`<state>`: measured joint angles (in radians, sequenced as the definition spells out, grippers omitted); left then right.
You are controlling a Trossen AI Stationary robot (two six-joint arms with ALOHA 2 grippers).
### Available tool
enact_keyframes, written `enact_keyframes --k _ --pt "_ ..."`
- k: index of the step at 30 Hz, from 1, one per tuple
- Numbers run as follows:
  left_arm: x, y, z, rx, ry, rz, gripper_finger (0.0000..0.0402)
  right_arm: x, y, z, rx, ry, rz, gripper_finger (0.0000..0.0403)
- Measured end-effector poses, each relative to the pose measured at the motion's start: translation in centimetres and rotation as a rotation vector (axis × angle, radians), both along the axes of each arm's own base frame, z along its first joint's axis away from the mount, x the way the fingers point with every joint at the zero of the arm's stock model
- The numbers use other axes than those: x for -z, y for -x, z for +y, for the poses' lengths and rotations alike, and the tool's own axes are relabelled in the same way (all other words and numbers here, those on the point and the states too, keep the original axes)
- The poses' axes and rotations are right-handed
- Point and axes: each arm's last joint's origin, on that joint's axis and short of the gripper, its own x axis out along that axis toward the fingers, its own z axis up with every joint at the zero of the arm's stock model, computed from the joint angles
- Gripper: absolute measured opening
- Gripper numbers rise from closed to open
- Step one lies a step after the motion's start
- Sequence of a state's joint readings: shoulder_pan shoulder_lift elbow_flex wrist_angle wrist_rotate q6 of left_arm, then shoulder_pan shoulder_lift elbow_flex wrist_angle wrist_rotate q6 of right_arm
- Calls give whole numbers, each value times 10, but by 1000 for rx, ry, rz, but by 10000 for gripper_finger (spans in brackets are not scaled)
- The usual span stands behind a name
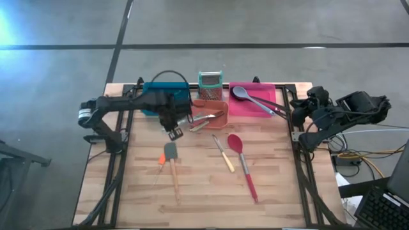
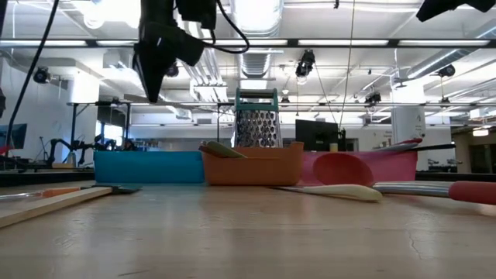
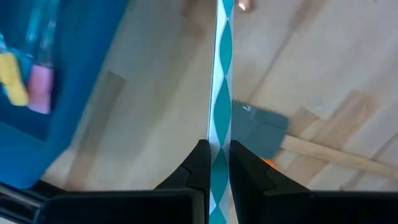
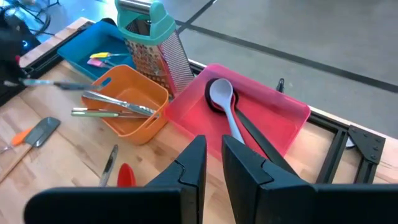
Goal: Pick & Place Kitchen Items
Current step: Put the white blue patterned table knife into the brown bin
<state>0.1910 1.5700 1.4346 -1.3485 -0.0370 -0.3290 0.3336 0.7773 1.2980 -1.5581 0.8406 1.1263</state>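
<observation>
My left gripper (image 1: 174,132) hangs above the table between the blue bin (image 1: 153,89) and the orange bin (image 1: 216,105), shut on a slim teal-and-white utensil (image 3: 222,74). Metal cutlery (image 4: 118,102) lies in the orange bin. A grey spoon (image 4: 225,102) and a black utensil lie in the pink bin (image 1: 252,105). A grey spatula with a wooden handle (image 1: 173,167), a short orange tool (image 1: 160,160), a pale-handled knife (image 1: 223,153) and a red spoon (image 1: 243,165) lie flat on the wood. My right gripper (image 4: 213,146) waits at the right edge, shut with nothing in it. My left gripper pinches the slim utensil between its two fingers (image 3: 198,163), which point down from above. The grip is toward one end (image 3: 219,135). The rest of the utensil (image 4: 59,84) sticks out about level toward the orange bin. It is lifted clear of the table.
A teal-topped grater (image 1: 209,80) stands behind the orange bin at the far edge. The three bins line the far side. Bare wood (image 1: 198,191) lies toward the near edge between the loose utensils. A black frame rail (image 1: 295,137) runs along the right side.
</observation>
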Motion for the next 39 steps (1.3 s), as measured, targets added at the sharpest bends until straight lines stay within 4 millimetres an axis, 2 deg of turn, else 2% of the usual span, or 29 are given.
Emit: enact_keyframes --k 5,8,15,21,26,39 --pt "-11 -2 20 -7 -4 3 35 1 -4 1 0 5 13 47" --pt "-12 -11 26 20 2 39 35 1 -4 1 0 5 14 47" --pt "-4 -47 39 113 29 167 35 1 -2 1 -2 6 13 47" --pt "9 -81 49 168 30 174 35 1 -2 1 -4 11 22 47" --pt "18 -99 58 185 23 171 35 1 -2 1 -9 16 28 47" --pt "43 -111 78 160 24 231 35 1 -1 0 -14 31 36 47"
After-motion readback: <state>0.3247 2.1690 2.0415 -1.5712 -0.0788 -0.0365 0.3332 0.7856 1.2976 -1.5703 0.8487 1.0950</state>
